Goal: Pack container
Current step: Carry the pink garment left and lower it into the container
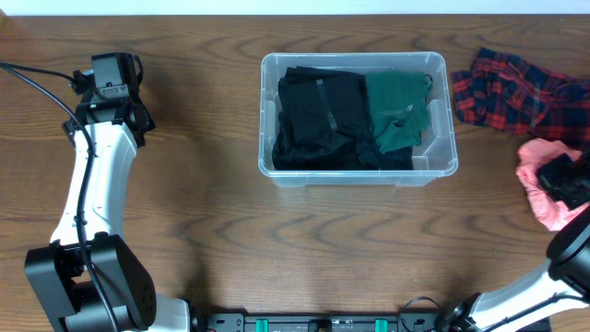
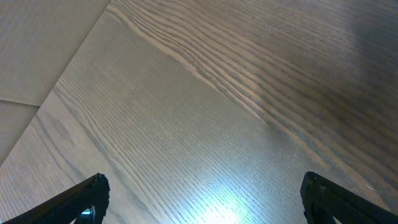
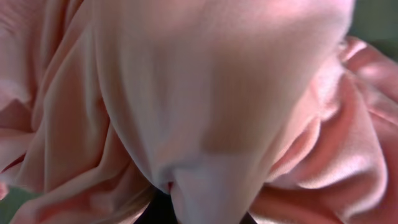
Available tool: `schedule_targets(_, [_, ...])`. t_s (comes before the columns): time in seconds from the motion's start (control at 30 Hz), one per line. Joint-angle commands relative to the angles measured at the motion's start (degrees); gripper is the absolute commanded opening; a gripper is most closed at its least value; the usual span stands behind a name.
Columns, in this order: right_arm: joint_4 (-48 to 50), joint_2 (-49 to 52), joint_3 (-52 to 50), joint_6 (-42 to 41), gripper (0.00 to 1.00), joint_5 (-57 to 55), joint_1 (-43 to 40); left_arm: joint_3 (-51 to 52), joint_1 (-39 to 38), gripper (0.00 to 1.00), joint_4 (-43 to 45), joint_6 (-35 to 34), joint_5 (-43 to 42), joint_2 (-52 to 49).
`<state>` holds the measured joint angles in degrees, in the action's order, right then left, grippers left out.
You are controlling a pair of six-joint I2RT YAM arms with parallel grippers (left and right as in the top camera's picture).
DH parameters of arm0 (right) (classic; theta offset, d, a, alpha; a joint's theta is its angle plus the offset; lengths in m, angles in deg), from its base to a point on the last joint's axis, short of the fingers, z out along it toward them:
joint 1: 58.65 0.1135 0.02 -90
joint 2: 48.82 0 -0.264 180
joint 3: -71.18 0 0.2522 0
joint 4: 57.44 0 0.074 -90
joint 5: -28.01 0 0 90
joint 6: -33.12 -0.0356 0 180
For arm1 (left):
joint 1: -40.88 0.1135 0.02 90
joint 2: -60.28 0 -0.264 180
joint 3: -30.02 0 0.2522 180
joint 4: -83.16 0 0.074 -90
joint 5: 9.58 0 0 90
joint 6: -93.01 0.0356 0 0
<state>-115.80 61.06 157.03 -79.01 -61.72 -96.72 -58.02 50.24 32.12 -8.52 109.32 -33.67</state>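
The container [image 1: 355, 59] is a clear plastic bin at the table's middle back. Black clothes [image 1: 318, 120] fill its left side and a folded green garment [image 1: 398, 106] lies on the right. At the far right edge, my right gripper [image 1: 562, 180] is down on a crumpled pink garment [image 1: 544, 210]. In the right wrist view, pink fabric [image 3: 205, 93] fills the picture and gathers into a fold pinched at the jaws, which it mostly hides. My left gripper [image 2: 205, 193] stands wide open over bare wood at the far left [image 1: 111, 74], with nothing between its fingers.
A red and navy plaid shirt [image 1: 516, 88] lies spread at the back right, behind the pink garment. The left arm [image 1: 92, 194] stretches along the left side of the wooden table [image 1: 212, 231].
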Motion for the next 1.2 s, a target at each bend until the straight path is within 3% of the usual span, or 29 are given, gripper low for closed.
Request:
schedule_targets(0.0, [-0.3,-7.8,-1.0,3.0,0.05,6.2,5.1,-0.8,0.2,0.98,-0.2,0.6,0.9,0.7])
schedule_targets(0.3, [0.3,-28.5,-0.6,2.9,0.07,6.3,19.0,-0.8,0.2,0.98,-0.2,0.6,0.9,0.7])
schedule_targets(0.47, [1.8,-35.0,-0.5,2.4,0.07,6.2,29.6,-0.8,0.2,0.98,-0.2,0.6,0.9,0.7])
schedule_targets(0.83, [1.9,-31.2,-0.5,0.7,0.08,2.7,49.8,-0.8,0.2,0.98,-0.2,0.6,0.9,0.7])
schedule_targets(1.17, [-2.8,-24.3,-0.6,0.8,0.1,2.8,55.7,-0.8,0.2,0.98,-0.2,0.6,0.9,0.7])
